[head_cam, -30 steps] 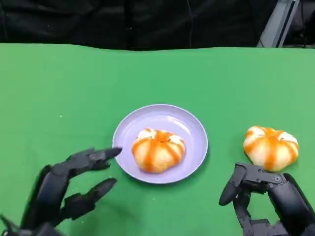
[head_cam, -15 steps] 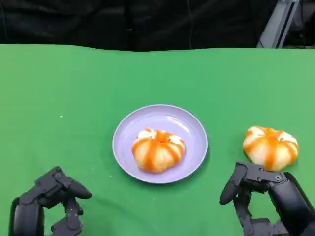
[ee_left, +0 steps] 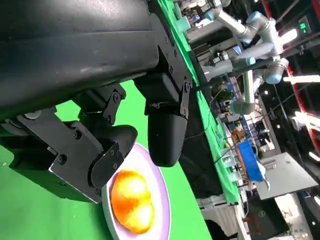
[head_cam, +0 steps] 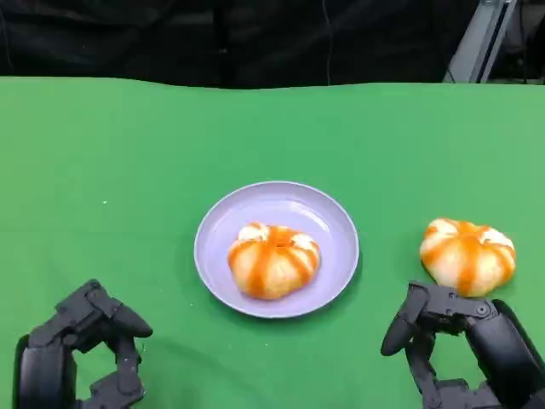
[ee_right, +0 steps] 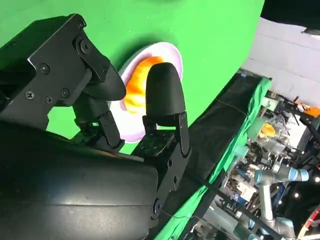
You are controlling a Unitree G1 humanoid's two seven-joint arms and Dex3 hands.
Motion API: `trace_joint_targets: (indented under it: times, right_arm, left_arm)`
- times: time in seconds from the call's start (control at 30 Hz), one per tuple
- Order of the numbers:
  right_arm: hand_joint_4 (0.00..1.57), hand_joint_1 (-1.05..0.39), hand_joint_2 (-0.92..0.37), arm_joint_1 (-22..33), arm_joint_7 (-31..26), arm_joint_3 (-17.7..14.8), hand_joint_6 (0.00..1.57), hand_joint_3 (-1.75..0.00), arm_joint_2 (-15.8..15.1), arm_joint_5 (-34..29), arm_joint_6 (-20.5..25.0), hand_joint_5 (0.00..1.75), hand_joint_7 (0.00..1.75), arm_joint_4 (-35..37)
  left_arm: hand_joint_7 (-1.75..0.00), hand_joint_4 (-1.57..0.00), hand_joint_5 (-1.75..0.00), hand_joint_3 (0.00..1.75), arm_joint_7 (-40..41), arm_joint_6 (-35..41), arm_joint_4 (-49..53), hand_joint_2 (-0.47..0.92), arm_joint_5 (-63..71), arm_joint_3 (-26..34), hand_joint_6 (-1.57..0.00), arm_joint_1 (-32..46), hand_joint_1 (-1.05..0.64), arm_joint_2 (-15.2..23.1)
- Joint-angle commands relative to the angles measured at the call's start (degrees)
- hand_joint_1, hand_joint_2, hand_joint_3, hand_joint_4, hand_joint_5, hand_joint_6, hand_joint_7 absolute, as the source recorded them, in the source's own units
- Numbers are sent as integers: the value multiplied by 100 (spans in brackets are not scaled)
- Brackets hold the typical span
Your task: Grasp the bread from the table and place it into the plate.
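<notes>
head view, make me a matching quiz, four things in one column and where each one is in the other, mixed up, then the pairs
Things:
1. bread with orange stripes
2. second striped bread
3. left hand
4. right hand

Places:
A. on the green table, right of the plate
B. near edge, lower left of the plate
C. in the lilac plate
D. near edge, just in front of the bread that lies on the table

Pairs: 1-C, 2-A, 3-B, 4-D
</notes>
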Motion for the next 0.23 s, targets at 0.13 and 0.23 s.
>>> trace_joint_targets:
  times: [0.13,0.23]
  right_arm:
    - [84,9,-33,11,5,-108,81,-144,-127,89,-23,165,134,-26]
    - [84,9,-33,7,3,-109,81,-144,-143,88,-9,166,135,-19]
  left_arm:
    - [-147,-82,-175,129,-29,22,0,42,62,42,-81,-13,5,37]
    - [-148,-82,-175,128,-24,-11,13,43,121,44,-81,-20,4,49]
